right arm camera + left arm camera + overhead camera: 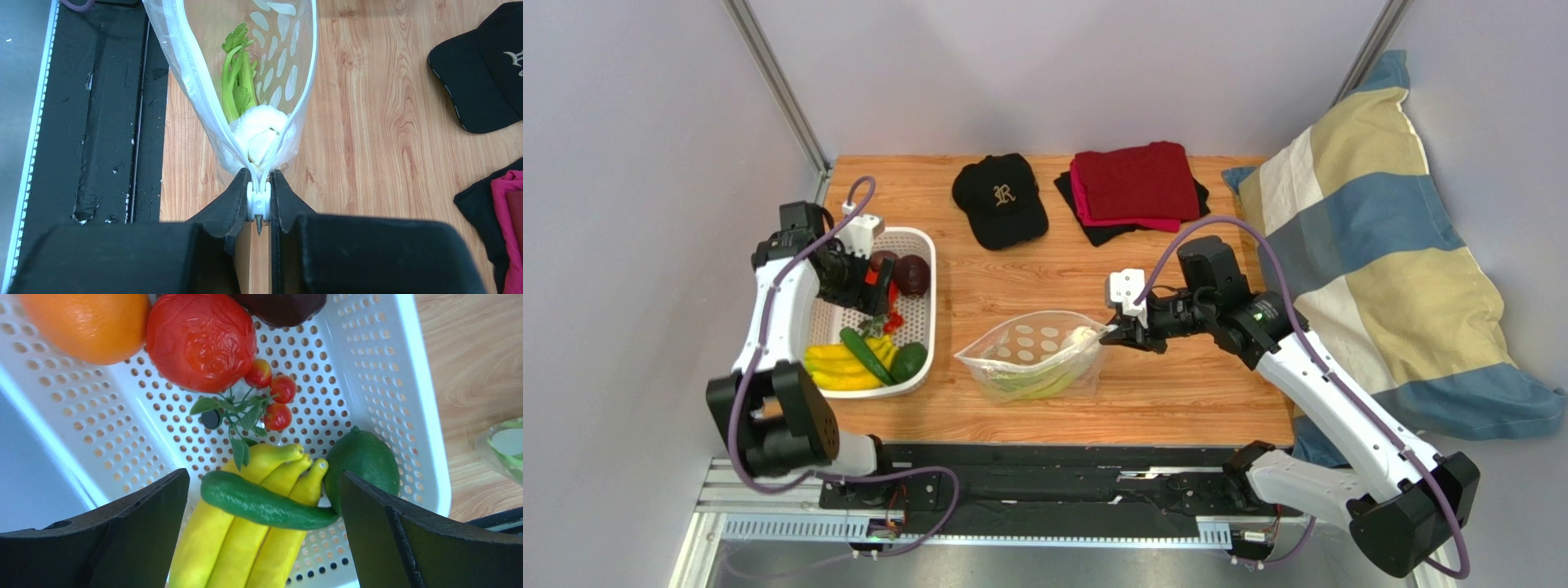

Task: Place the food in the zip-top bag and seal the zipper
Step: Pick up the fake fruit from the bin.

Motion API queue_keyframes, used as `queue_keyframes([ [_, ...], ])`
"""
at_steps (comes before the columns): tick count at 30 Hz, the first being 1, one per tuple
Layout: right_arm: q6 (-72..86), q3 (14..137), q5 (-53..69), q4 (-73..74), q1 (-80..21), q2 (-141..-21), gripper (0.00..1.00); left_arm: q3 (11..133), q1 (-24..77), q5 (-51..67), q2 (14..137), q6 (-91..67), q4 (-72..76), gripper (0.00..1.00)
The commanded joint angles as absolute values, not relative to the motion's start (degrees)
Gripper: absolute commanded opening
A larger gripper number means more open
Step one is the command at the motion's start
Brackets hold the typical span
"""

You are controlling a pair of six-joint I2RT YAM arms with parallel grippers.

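**Right arm.** The right fingers (pixel 258 205) are pressed together on the white end piece of the zipper (pixel 258 195) at one corner of the zip-top bag (pixel 1038 355). No gap shows between them apart from the piece itself. From this pinch point the two sides of the bag mouth spread apart, so the mouth stands open.

**Bag.** It is held up by its corner near the front edge of the desk, between the two arms. It is just right of the white basket (pixel 934 306) and not touching it. Two items are inside, a green leafy stalk and a white bulb. The white bulb sits just in front of the right fingers and the green stalk points away from them.

**Left arm.** The left fingers (pixel 264 478) are spread wide and hold nothing. They hang over the basket, above the middle of its contents.

**Basket contents.**
- At the far end, an orange (pixel 86 324), a red-yellow round fruit (pixel 201 340) and a dark purple round fruit (pixel 282 306) lie close together.
- In the middle is a sprig of small red tomatoes (pixel 276 398).
- At the near end are yellow bananas (pixel 245 539) with a green cucumber (pixel 264 505) lying across them. A green round fruit (pixel 365 462) touches the cucumber's tip.

**Elsewhere.** At the back of the desk are a black cap (pixel 1000 199) and folded red and black cloths (pixel 1136 181). A striped pillow (pixel 1369 257) lies off the right edge.
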State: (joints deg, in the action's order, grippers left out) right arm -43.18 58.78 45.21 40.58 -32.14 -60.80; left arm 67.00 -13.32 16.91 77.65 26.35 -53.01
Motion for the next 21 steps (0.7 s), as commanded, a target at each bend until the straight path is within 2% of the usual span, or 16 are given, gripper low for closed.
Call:
queue_keyframes([
  [1, -44.12, 60.82, 44.3, 39.64, -32.52, -60.47, 0.0, 72.33, -13.8, 16.09, 85.22, 24.97, -46.26, 0.99],
  [7, -44.3, 60.91, 43.33, 39.55, -32.61, -60.38, 0.0, 77.43, -13.71, 13.01, 97.53, 19.17, -40.79, 0.99],
  [12, -44.3, 60.82, 42.8, 39.99, -32.61, -59.77, 0.0, 79.36, -12.92, 12.57, 103.26, 18.54, -38.5, 0.99],
  [19, -44.65, 60.82, 42.28, 40.52, -32.61, -59.85, 0.0, 73.4, -10.9, 11.34, 103.45, 21.27, -36.65, 0.99],
  [21, -44.91, 60.91, 42.28, 40.52, -32.61, -59.94, 0.0, 72.25, -10.81, 11.51, 103.1, 21.09, -36.56, 0.95],
])
